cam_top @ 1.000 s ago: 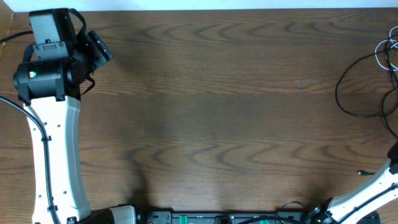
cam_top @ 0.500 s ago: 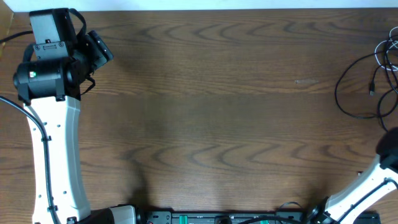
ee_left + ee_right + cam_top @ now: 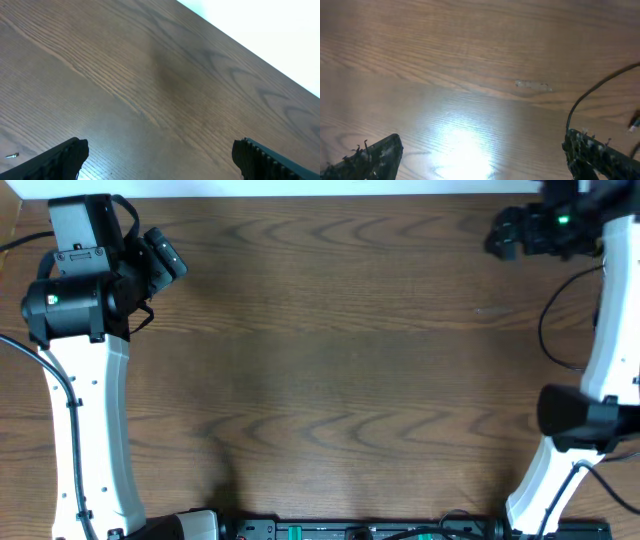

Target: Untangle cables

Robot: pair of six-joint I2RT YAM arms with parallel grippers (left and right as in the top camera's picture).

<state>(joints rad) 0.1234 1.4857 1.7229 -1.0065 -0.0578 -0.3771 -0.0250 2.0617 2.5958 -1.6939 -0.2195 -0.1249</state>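
Observation:
A thin black cable (image 3: pixel 541 330) loops on the brown table near the right edge, and my right arm hides the rest of the cables. In the right wrist view the same black cable (image 3: pixel 580 102) arcs up to the right, with a small plug end (image 3: pixel 634 123) at the frame edge. My right gripper (image 3: pixel 497 235) is at the far right of the table, left of that loop. It is open (image 3: pixel 482 160) over bare wood. My left gripper (image 3: pixel 170 265) is at the far left, also open (image 3: pixel 160 160), with nothing between its fingers.
A black strip of electronics (image 3: pixel 350 532) runs along the front edge. The table's far edge meets a white wall (image 3: pixel 280 30). A pale scuff (image 3: pixel 492 311) marks the wood right of centre. A tiny pale speck (image 3: pixel 11 156) lies near the left fingers.
My right arm swung from the lower right corner up to the far right of the table, and its gripper opened. It now covers part of the cables. The left gripper's jaws opened slightly wider.

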